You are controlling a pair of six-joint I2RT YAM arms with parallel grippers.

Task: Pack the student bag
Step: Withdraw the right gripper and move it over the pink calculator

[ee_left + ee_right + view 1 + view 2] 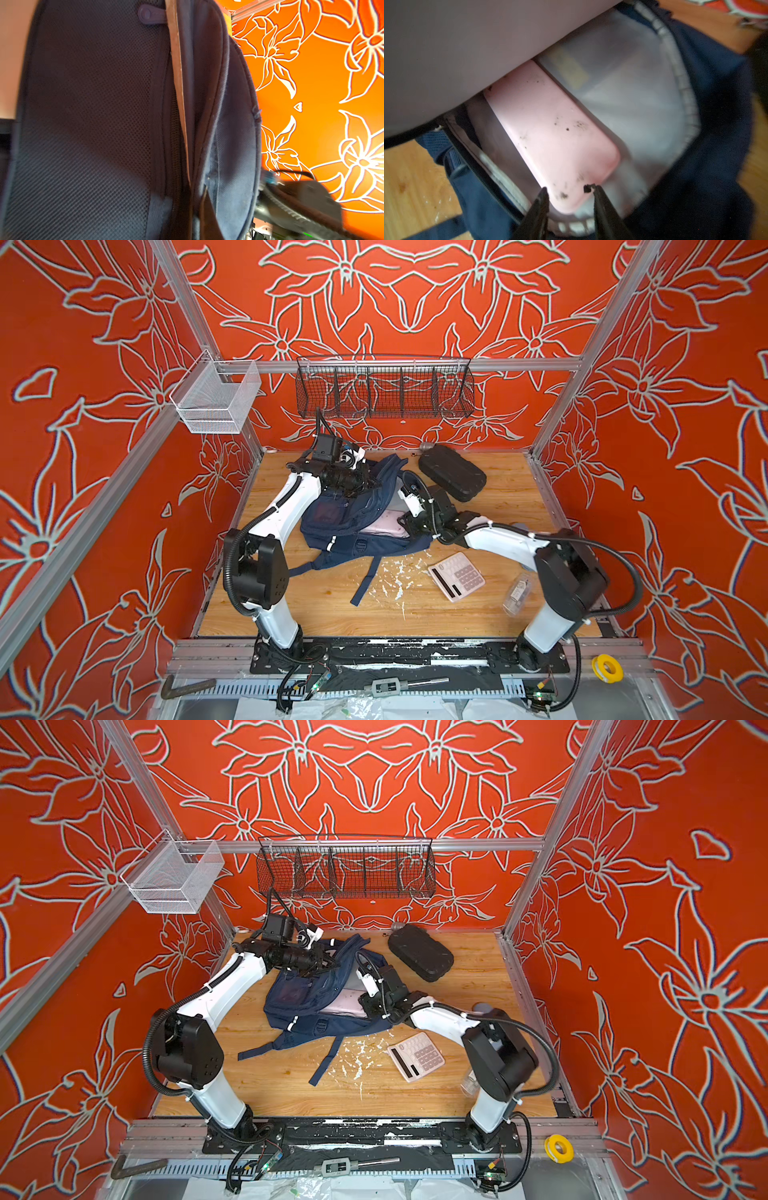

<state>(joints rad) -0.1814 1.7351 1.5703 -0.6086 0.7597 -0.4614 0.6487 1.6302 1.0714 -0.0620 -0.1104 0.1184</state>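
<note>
Orange floral panels enclosed the cell, and its wooden table (511, 497) was scuffed with white flecks near the front.

Right gripper (570, 190): jaws were parted to a moderate gap and held nothing. Their tips stood at the rounded end of a pink case (550, 133) lying inside the main compartment, close to the mouth. The lining side of the bag's raised flap hung over the case's far end.

Left gripper (372, 486): closed, apparently pinching the upper flap of the student bag (353, 539) and holding it raised. Its fingers were visible at the bottom of the wrist view.

The student bag lay on its back at mid-table with its straps trailing forward. Outside it lay a calculator (457, 576) and a clear plastic container (517, 593) near the right arm, and a black oval hard case (452, 472) by the rear wall.

Risks, in my judgement:
- The pink case sat shallow, so a jaw catching its corner on the way out could drag it back out.
- A jaw tip could snag the grey lining or the zip edge.
- If the flap slipped from the left pinch, the opening would collapse onto the right gripper.
</note>
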